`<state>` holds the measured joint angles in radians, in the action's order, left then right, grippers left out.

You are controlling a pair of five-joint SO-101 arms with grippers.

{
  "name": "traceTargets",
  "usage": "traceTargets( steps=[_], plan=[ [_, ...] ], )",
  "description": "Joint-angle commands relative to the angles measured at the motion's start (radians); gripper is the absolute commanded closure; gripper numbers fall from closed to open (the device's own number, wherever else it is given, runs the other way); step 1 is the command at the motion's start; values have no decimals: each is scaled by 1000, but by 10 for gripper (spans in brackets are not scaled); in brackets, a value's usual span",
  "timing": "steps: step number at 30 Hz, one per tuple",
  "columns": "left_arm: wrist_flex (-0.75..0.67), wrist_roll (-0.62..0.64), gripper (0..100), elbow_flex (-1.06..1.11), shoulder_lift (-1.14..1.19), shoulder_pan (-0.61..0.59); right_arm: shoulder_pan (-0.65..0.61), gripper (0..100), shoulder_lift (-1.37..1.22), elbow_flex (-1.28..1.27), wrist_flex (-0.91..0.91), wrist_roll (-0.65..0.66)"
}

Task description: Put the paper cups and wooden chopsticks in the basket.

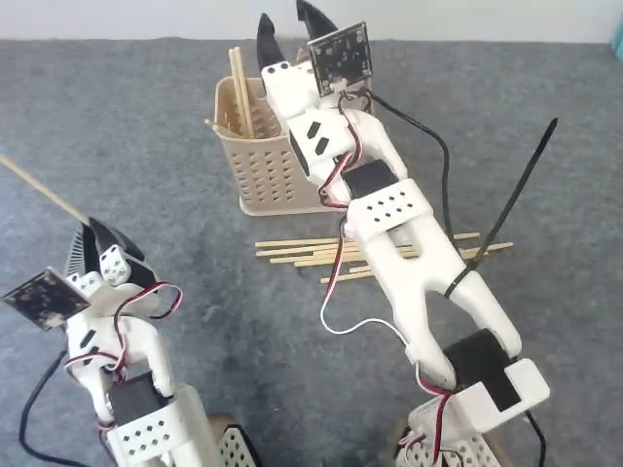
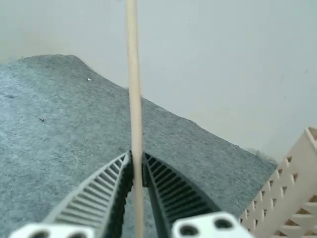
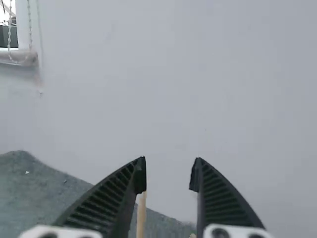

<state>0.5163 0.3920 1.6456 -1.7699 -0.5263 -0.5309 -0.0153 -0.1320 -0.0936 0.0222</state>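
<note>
Lower left, the left end effector (image 1: 94, 233) is clamped on one chopstick (image 1: 44, 189), seemingly near its end. Light, stiff and slick, it could swivel there; mid-length looks steadier. Mid-frame, loose chopsticks (image 1: 302, 251) lie on the table (image 1: 146, 117). Upper centre, the right end effector (image 1: 284, 24) hangs released over the basket (image 1: 255, 175), which holds a few.

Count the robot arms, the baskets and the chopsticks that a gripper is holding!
Robot arms: 2, the left arm and the right arm
Baskets: 1, the beige basket
Held chopsticks: 1, the wooden chopstick in the left gripper
Total: 4
</note>
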Motion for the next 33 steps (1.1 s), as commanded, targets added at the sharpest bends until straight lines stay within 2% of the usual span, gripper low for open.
traceTargets(
  steps=[1,8,11,14,18,21,27,30,33],
  plan=[
    [-38,-15,987,-8,3,8,28,905,197,25,117,-81],
    [-75,-15,987,-13,3,28,97,974,647,-143,619,-324],
    [-264,-20,987,7,3,72,182,982,834,-269,773,-338],
    [-496,-20,987,44,8,123,300,983,995,-422,837,-336],
    [-646,-71,987,5,6,233,409,983,1182,-635,888,-334],
    [-600,-121,987,-99,9,328,444,983,1305,-795,952,-334],
    [-451,-124,987,-352,37,546,475,983,1531,-1120,998,-336],
    [-446,-124,987,-469,167,605,475,983,1647,-1289,995,-336],
    [-446,-123,987,-610,376,603,484,983,1778,-1424,995,-336]
  ],
)
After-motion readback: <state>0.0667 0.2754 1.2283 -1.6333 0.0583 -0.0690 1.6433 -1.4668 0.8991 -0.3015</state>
